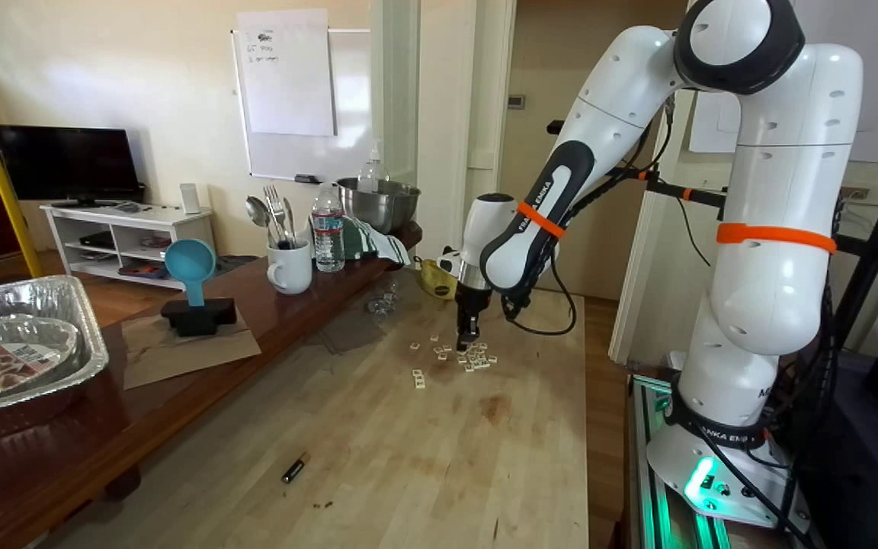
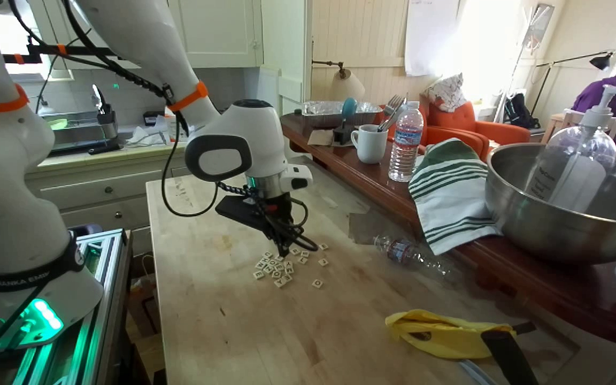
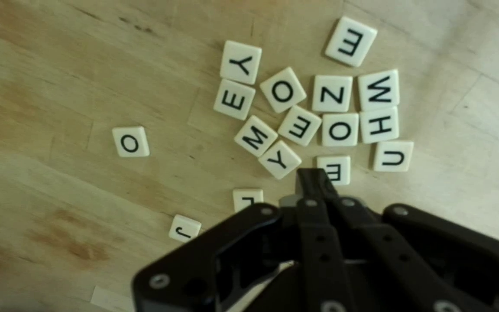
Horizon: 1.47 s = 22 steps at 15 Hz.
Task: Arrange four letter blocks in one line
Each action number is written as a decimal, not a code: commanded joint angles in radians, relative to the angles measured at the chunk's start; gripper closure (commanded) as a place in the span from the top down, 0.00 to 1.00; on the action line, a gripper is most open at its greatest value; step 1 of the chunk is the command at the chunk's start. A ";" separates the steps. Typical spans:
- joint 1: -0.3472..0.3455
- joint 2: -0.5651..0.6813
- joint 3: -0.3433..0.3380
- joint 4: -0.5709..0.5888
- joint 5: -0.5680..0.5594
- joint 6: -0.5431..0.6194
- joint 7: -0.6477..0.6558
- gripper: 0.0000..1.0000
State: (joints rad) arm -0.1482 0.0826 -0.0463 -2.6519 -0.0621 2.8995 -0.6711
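Several cream letter blocks point(image 3: 340, 128) lie loosely clustered on the wooden table, printed faces up, in no single straight line. W point(image 3: 379, 90) and H point(image 3: 379, 125) touch, one above the other in the wrist view. An O block point(image 3: 131, 141) and a J block point(image 3: 184, 228) sit apart to the left. My gripper point(image 3: 312, 173) is shut with nothing between its fingertips. Its tip covers part of an E block point(image 3: 342, 171), and its linkage hides part of another block point(image 3: 247, 196). In both exterior views the gripper point(image 1: 467, 343) points down, low over the cluster point(image 2: 273, 267).
A yellow pouch point(image 2: 441, 334) and a clear plastic bottle point(image 2: 412, 255) lie on the table past the blocks. A battery point(image 1: 295, 467) rests farther along it. A raised dark wood ledge point(image 1: 180, 381) borders one side, carrying a mug point(image 1: 290, 268) and a steel bowl point(image 2: 570, 230).
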 commanded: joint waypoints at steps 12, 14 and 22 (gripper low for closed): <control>-0.002 0.064 0.027 0.019 0.012 0.014 -0.037 0.00; 0.000 0.074 0.031 0.032 0.004 0.011 -0.032 0.00; 0.005 0.117 0.055 0.075 0.005 0.015 -0.018 0.00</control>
State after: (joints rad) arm -0.1462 0.1495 -0.0055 -2.6040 -0.0582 2.9007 -0.6943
